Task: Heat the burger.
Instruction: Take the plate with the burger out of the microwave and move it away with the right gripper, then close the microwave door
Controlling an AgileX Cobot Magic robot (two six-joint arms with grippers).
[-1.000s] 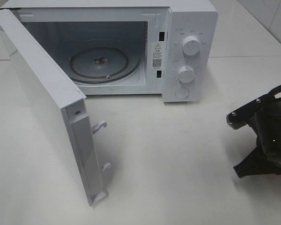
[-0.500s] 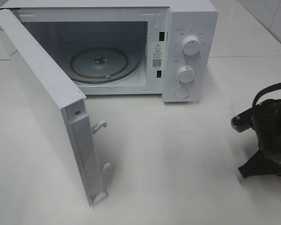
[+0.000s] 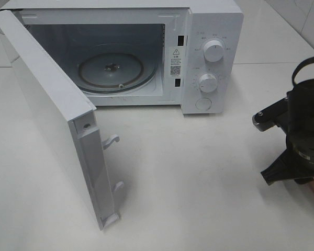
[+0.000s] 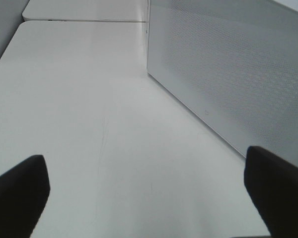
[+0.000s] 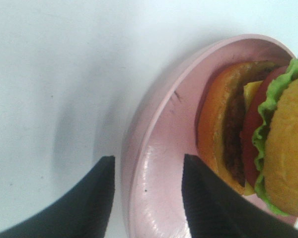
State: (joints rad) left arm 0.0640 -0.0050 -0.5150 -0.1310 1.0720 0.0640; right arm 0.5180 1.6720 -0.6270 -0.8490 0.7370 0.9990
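The burger [image 5: 258,134] sat on a pink plate [image 5: 159,183] at the right of the right wrist frame. The right gripper [image 5: 146,191] had its jaws apart, straddling the plate's rim without pressing it. The left gripper [image 4: 149,193] stood wide apart over the bare desk [image 4: 79,99] beside the microwave [image 3: 199,52], whose door [image 3: 52,110] hung open.

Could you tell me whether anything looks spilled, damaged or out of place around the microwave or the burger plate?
Nothing stands out. The white microwave stands with its door open and its glass turntable bare; the layered burger sits intact on the pink round plate, whose rim lies between the right gripper's fingers.
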